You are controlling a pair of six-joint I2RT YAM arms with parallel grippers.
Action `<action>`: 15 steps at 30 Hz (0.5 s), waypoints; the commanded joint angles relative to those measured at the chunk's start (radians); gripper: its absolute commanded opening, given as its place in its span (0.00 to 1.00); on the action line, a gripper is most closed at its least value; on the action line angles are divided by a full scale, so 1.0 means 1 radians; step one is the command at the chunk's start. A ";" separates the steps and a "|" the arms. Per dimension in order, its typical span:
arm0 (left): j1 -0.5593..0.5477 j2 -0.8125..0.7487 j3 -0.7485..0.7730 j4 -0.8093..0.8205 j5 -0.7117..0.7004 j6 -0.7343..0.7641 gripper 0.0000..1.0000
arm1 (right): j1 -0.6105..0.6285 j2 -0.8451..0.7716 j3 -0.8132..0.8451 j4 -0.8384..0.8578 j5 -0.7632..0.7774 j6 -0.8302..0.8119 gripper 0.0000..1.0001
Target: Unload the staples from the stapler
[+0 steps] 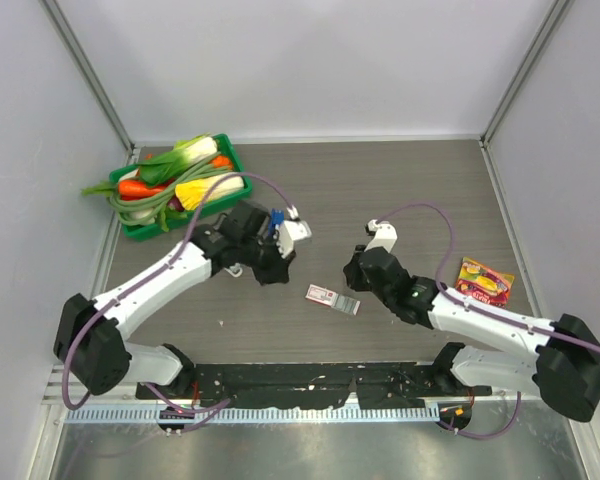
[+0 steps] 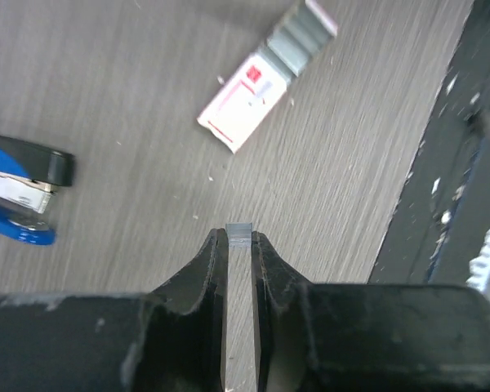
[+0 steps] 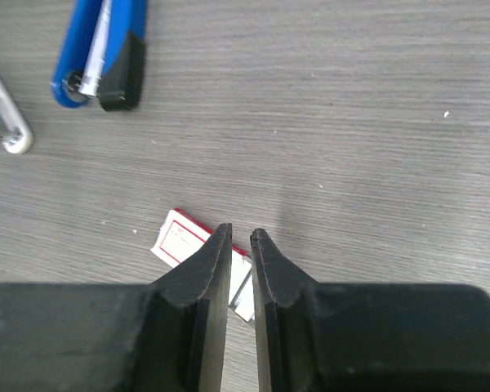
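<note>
The table point(image 1: 380, 185) has a dark grey wood-grain top. A small white-and-red staple box point(image 1: 332, 299) lies flat on it near the middle of the near edge, its inner tray pulled partly out on the right with grey staple strips point(image 2: 306, 33) showing. The stapler point(image 3: 98, 49), blue with a black end, lies behind the box and a little to its left, apart from it. Far behind and left of the box, in the table's corner, sits a green basket point(image 1: 138, 230) piled with vegetables. Well to the right of the box lies a red-and-yellow snack packet point(image 1: 485, 281).
</note>
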 commanded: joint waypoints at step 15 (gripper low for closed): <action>0.248 -0.003 -0.056 0.533 0.918 -0.807 0.07 | -0.023 -0.237 -0.120 0.346 -0.361 -0.134 0.40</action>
